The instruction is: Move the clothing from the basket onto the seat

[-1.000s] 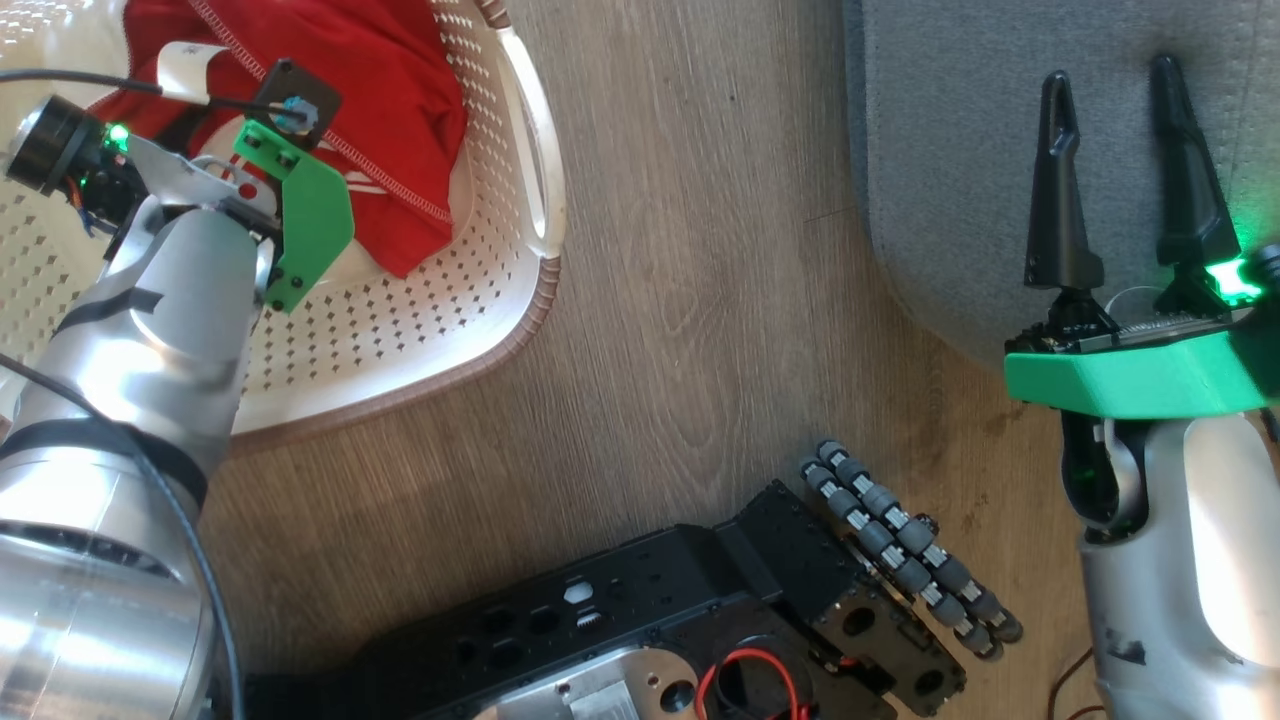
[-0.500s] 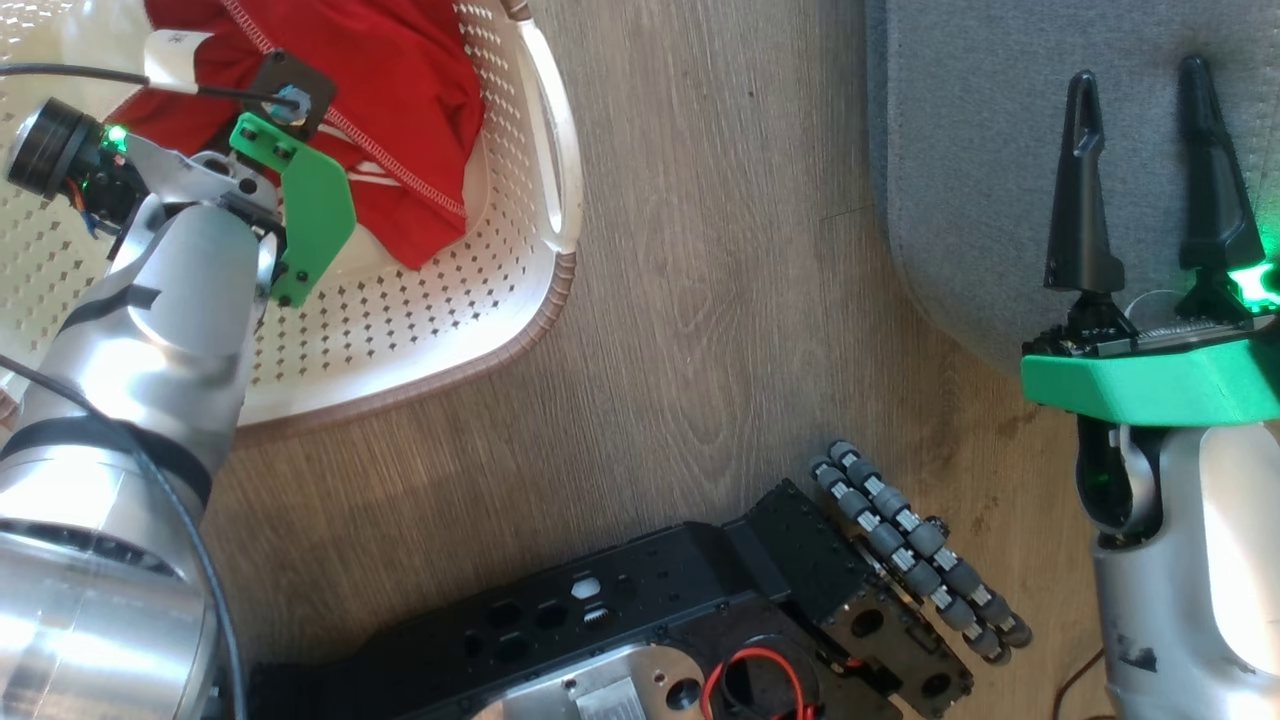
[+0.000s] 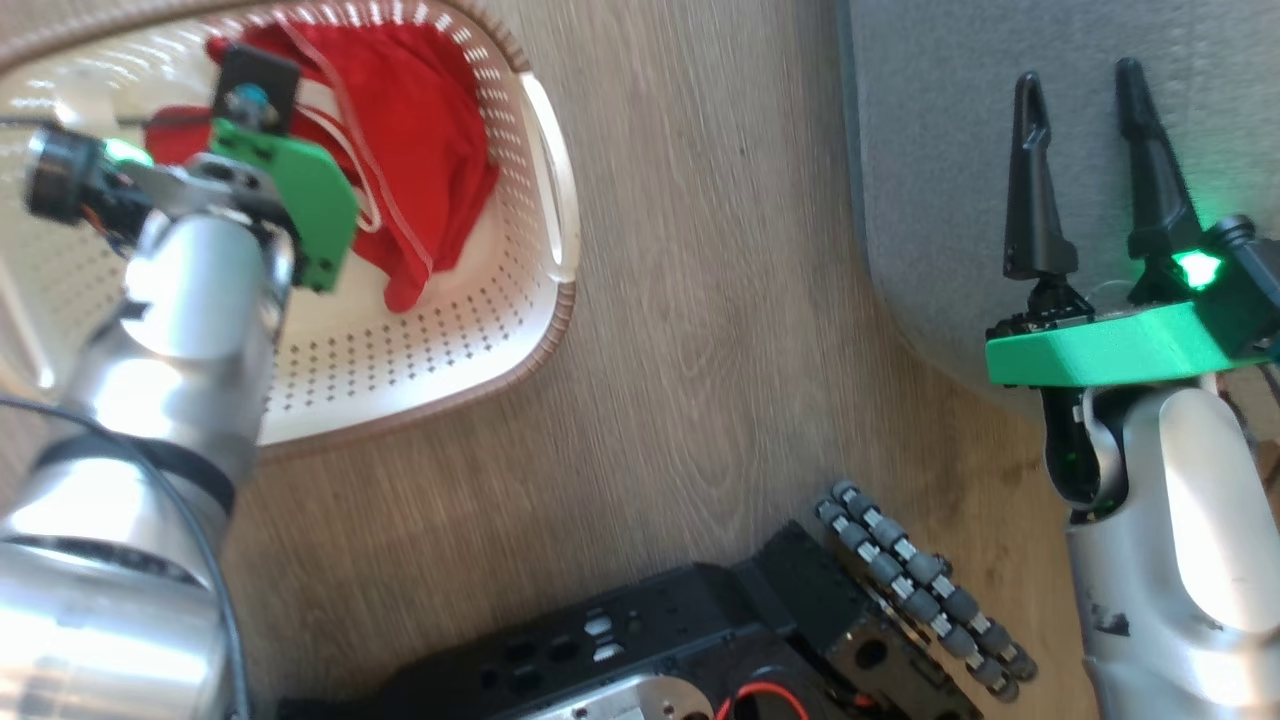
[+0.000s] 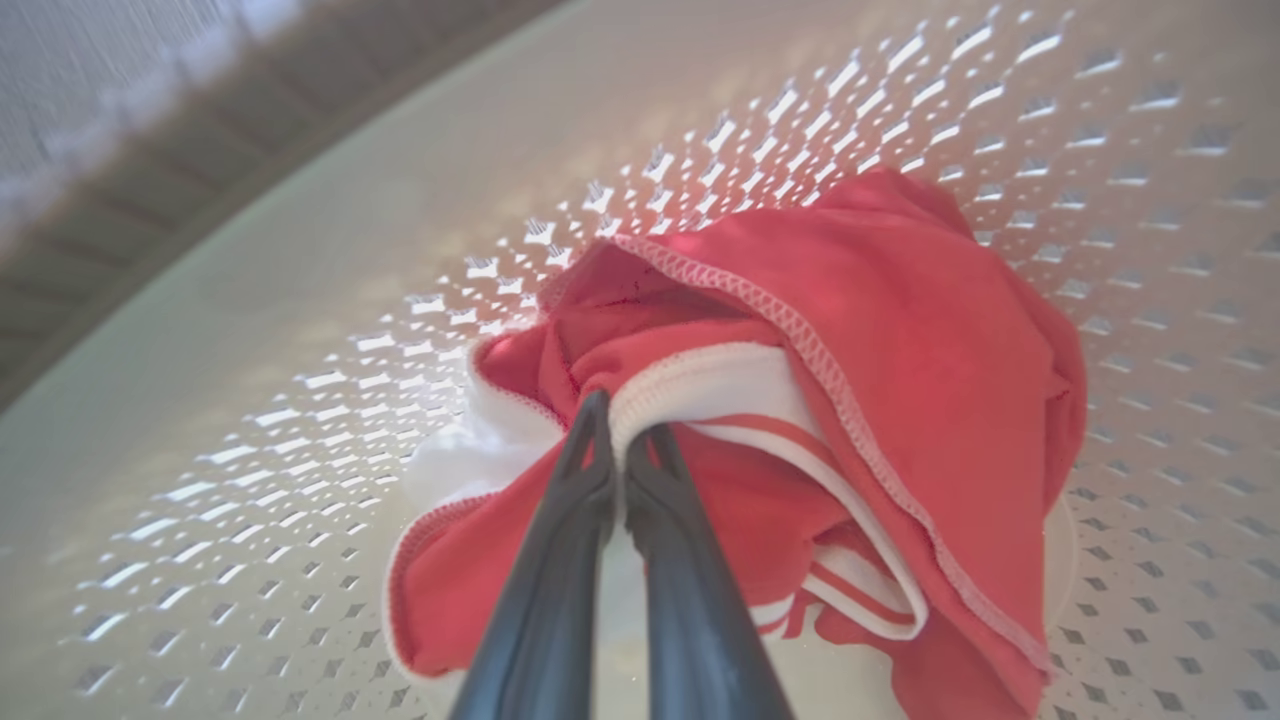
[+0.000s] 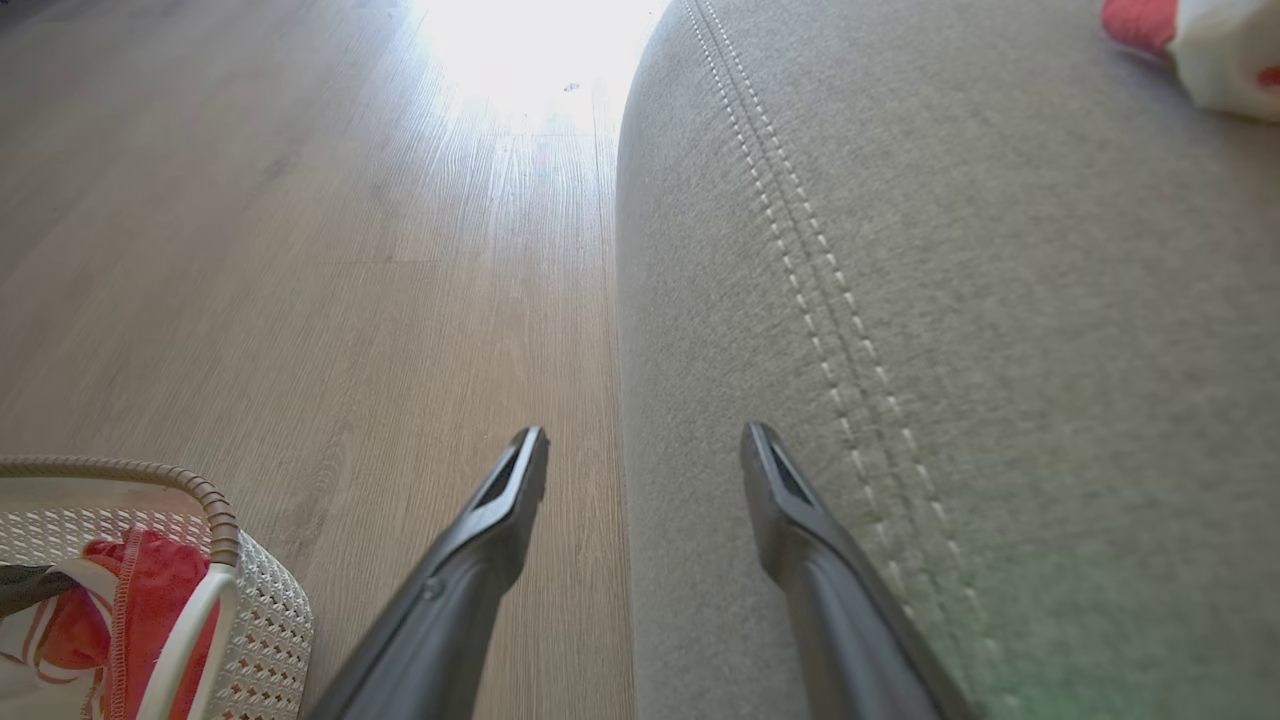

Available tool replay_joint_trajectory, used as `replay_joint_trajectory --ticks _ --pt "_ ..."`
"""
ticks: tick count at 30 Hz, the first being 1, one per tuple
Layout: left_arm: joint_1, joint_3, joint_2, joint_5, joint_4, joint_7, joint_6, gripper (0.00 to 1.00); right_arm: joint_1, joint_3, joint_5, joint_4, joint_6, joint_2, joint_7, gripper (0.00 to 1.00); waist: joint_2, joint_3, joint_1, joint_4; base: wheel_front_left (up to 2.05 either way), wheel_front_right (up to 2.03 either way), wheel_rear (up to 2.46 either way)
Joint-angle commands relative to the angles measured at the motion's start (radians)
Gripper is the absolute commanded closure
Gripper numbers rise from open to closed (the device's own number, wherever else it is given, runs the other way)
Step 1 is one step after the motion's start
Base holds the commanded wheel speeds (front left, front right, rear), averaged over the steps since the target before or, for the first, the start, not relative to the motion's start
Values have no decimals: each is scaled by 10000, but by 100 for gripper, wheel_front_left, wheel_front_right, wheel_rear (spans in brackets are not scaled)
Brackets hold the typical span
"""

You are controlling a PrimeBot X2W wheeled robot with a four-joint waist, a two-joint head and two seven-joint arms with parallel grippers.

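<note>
Your left claw [image 4: 620, 425] is clenched on the white band of the red clothing [image 4: 900, 330], which lies bunched in the basket [image 4: 300, 250]. Your right claw [image 5: 645, 440] is released and holds nothing, its fingers spread over the edge of the seat [image 5: 950, 300]. The basket stands on the floor [image 5: 300, 250] near the seat. Another red-and-white garment [image 5: 1205, 40] lies on the seat.

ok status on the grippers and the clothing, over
left gripper jaws shut on the clothing, inside the basket. right gripper jaws open, empty, at the seat edge. wood floor between basket and seat.
</note>
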Motion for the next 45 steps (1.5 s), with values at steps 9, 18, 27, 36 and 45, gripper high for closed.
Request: replay_joint_trajectory --ticks 9,18,27,36,45 --pt "1813 592 -324 -738 -585 -945 -142 100 503 -134 -244 383 10 -347 93 0 0 -2696 -2 985 0 0 0" --pt "4169 1374 -399 -762 -4941 -958 -159 100 1030 -109 -295 805 10 -619 93 0 0 -4961 -2 1854 0 0 0" --pt "5766 2162 -647 -389 -7913 -959 -484 100 1479 24 -288 1141 10 -659 93 0 0 -6445 -2 2289 0 0 0" --pt "6774 2830 -855 -32 -10698 -959 -930 100 1972 195 -314 1397 10 -720 93 0 0 -7608 -2 2625 0 0 0" --pt "7245 3247 -922 103 -13125 -959 -1148 100 2452 400 -323 1483 10 -767 93 0 0 -8376 -2 2753 0 0 0"
